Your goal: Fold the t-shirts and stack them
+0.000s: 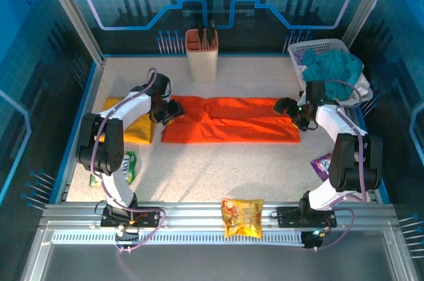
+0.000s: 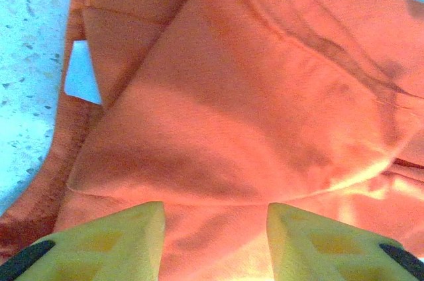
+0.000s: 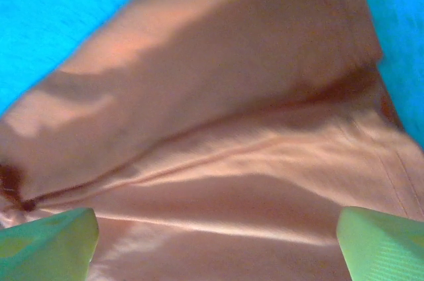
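Counter [image 1: 232, 168]: pale, speckled top. Orange t-shirt [image 1: 232, 120] lies mid-counter, folded into a long band running left to right. Yellow t-shirt [image 1: 136, 132] lies flat near the band's left end. White basket [image 1: 318, 48] in the far right corner holds a teal cloth [image 1: 334, 65]. Left pincer [image 2: 213, 209] low over the band's left end, jaws parted, gripping nothing. Right pincer [image 3: 215, 218] over the right end, jaws spread wide, released. Snack packet [image 1: 242, 217] on the near rail.
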